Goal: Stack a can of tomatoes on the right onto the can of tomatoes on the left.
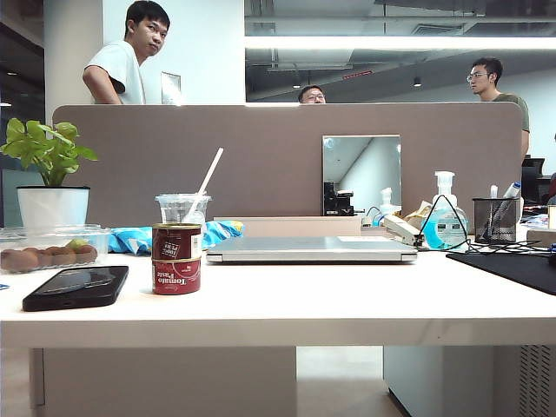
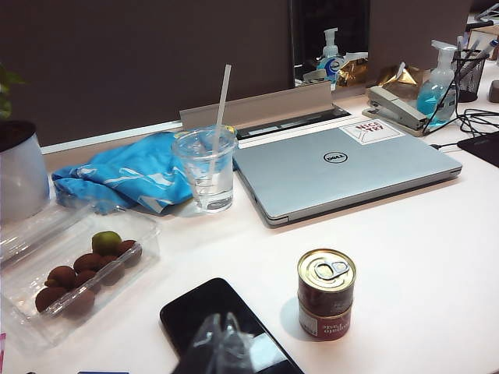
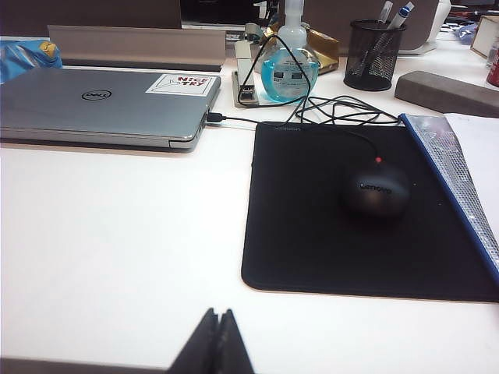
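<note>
Both grippers hung low, away from two stacked red tomato cans (image 1: 176, 258): right gripper (image 3: 216, 343) closed, empty; left gripper (image 2: 222, 343) closed, empty.

A white table (image 1: 347, 304) fills the lower frame of the exterior view. At its left lie a black phone (image 1: 76, 286) and a clear fruit box (image 1: 48, 248); centre-left a tomato can (image 1: 176, 276) – another stacked atop; a closed laptop (image 1: 311, 249) mid-frame; a black mouse mat (image 1: 512, 268) at the right edge.
</note>
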